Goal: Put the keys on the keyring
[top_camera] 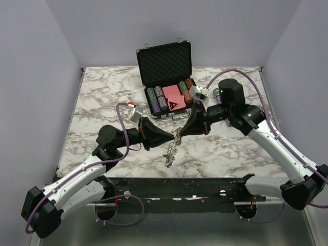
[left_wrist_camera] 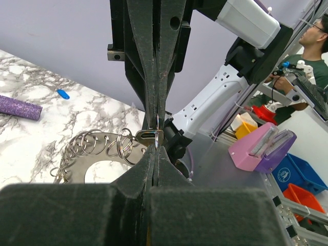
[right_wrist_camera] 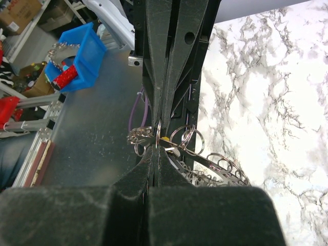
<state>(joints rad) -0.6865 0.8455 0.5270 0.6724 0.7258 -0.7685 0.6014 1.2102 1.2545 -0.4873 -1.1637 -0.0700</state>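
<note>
Top external, left claw (top_camera: 170,136) and right claw (top_camera: 182,131) tip to tip over counter (top_camera: 246,154), each pinched shut on keyring (top_camera: 176,139), keys (top_camera: 168,160) clumped just beside it.

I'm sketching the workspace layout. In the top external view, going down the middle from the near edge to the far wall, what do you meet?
Near to far: black mounting rail → keyring → poker chips → open case lid.

The right fingers (right_wrist_camera: 134,184) pinch the fringed keyring (right_wrist_camera: 221,167).
</note>
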